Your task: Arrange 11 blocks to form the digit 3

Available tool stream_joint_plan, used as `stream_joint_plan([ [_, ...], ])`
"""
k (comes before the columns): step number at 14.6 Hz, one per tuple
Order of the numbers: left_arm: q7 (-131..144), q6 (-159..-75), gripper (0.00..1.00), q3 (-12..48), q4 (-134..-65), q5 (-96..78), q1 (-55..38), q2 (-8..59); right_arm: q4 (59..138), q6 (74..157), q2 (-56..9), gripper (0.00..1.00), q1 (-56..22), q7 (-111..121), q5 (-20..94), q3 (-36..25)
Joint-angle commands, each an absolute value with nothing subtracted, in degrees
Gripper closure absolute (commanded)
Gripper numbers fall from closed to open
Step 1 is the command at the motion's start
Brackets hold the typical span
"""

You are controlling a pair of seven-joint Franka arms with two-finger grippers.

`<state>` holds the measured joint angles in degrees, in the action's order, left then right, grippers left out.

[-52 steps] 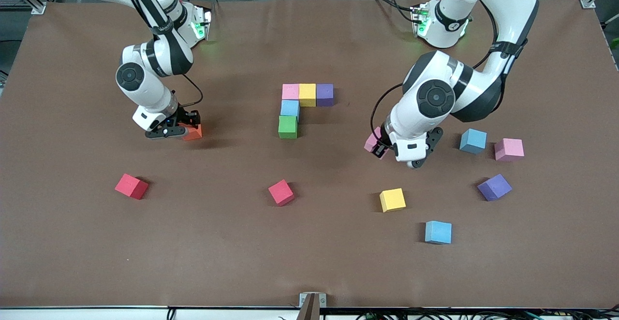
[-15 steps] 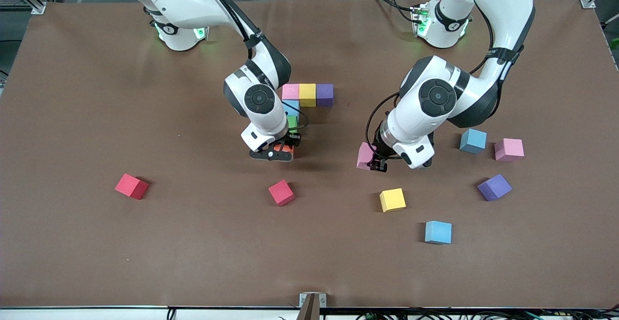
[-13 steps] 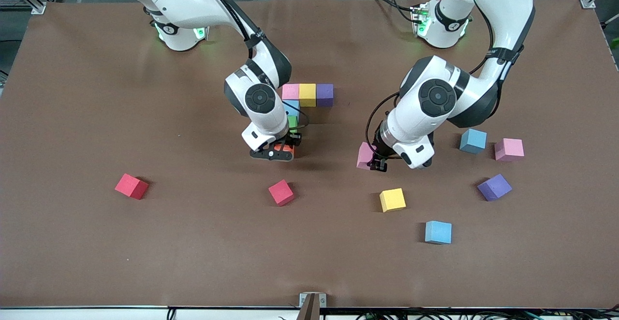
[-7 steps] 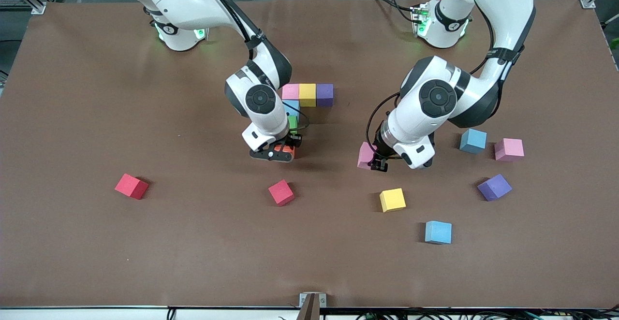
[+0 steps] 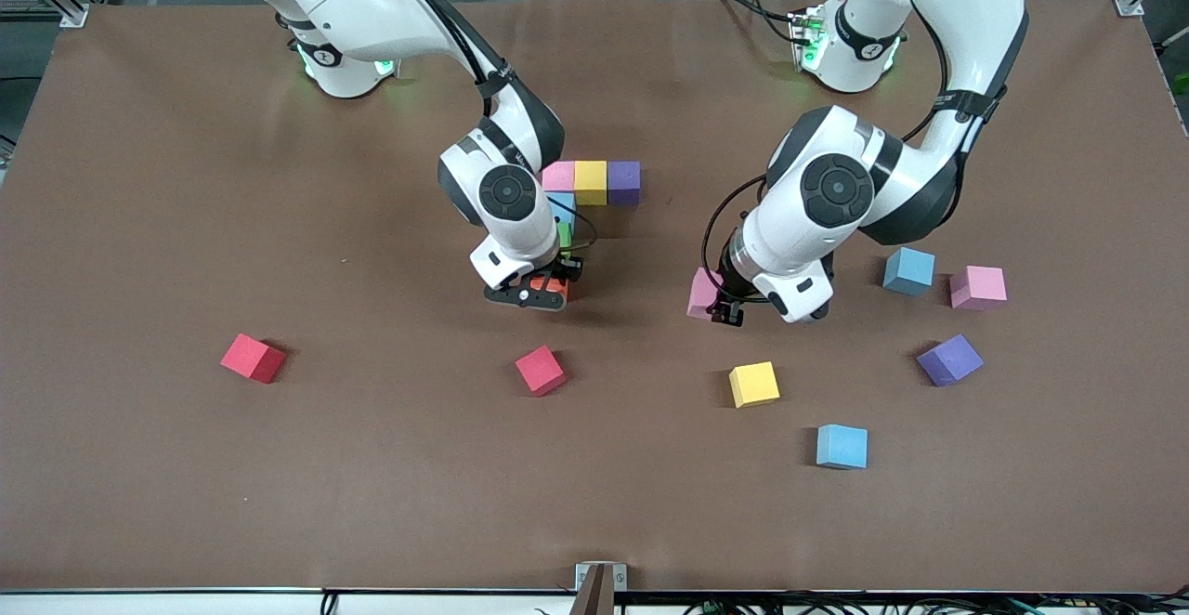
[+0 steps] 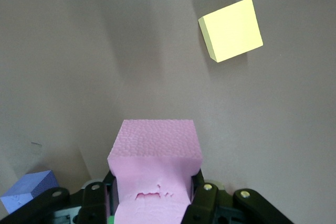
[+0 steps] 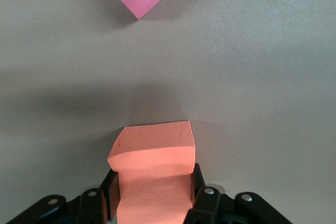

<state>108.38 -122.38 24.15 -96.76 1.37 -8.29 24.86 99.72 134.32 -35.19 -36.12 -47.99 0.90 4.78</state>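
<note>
Right pincer (image 5: 542,295) — nudged toward green block (image 5: 564,234)

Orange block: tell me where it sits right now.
The orange block is clamped in the right pincer, just nearer the front camera than the green block.

Two white Franka arms, the right arm (image 5: 390,11) and the left arm (image 5: 966,30), show glossy rounded shells with black bands at the joints. Each wrist carries a round dark-grey cap ringed in black. Green lights glow at both bases, and a red button sits on the left arm's base. Thin black cables loop from forearm to hand on each arm. The right gripper (image 5: 541,294) and left gripper (image 5: 727,310) are black, with small silver screws on their finger mounts in the wrist views.
</note>
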Motion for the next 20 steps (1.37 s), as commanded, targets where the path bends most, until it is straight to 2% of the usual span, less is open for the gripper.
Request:
stream_joint_plan([
  [1, 108.28, -121.29, 0.75, 24.08, -96.15, 1.23, -8.53, 24.7, 99.67, 134.65, -35.24, 0.99, -36.91, -49.22, 1.23, 4.39],
  [15, 108.37, -121.38, 0.75, 24.08, -95.36, 1.14, -8.88, 25.84, 100.2, 134.56, -35.24, 0.98, -37.09, -49.13, 1.14, 4.39],
  [19, 110.64, -121.38, 0.75, 24.08, -95.54, 1.05, -9.05, 26.36, 100.2, 134.74, -35.33, 0.95, -37.18, -49.04, 1.05, 4.31],
  [20, 112.05, -121.46, 0.75, 24.08, -95.8, 1.14, -9.4, 26.37, 100.2, 134.65, -35.33, 0.91, -37.18, -49.04, 1.05, 4.31],
])
